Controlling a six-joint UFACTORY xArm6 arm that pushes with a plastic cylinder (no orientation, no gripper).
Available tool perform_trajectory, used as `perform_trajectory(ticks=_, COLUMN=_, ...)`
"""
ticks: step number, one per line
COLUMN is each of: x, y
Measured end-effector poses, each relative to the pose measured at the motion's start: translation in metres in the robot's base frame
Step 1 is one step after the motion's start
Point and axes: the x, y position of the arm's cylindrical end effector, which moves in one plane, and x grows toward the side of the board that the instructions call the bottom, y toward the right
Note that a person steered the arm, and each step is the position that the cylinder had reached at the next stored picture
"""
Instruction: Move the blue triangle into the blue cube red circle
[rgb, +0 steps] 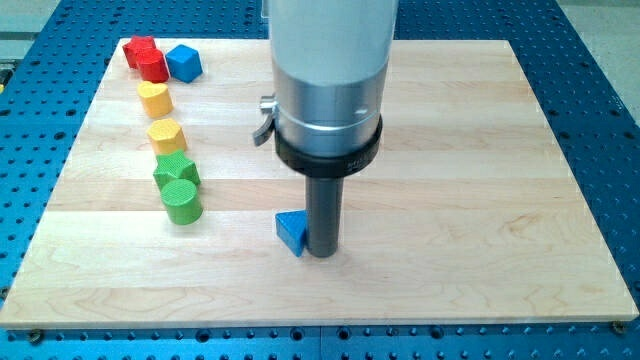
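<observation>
Wooden board (480, 150) | blue perforated table (600, 60) | my tip (322, 252) touching blue triangle (291, 231)

Bright, even light from overhead; no dim areas. Board (450, 150) evenly lit, wood grain crisp across the frame. Shadows soft and short: a faint one under the blocks at upper left, a small dark patch at my tip (321, 254) at lower centre. Mild sheen on the metal collar (325, 100). Focus sharp throughout; slight softness at top centre. No edge distortion noticeable.
</observation>
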Motion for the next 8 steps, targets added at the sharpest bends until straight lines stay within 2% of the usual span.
perform_trajectory(ticks=2, x=-0.008, y=-0.048)
perform_trajectory(ticks=4, x=-0.046, y=-0.063)
perform_trajectory(ticks=6, x=-0.028, y=-0.085)
perform_trajectory(ticks=8, x=-0.073, y=-0.093)
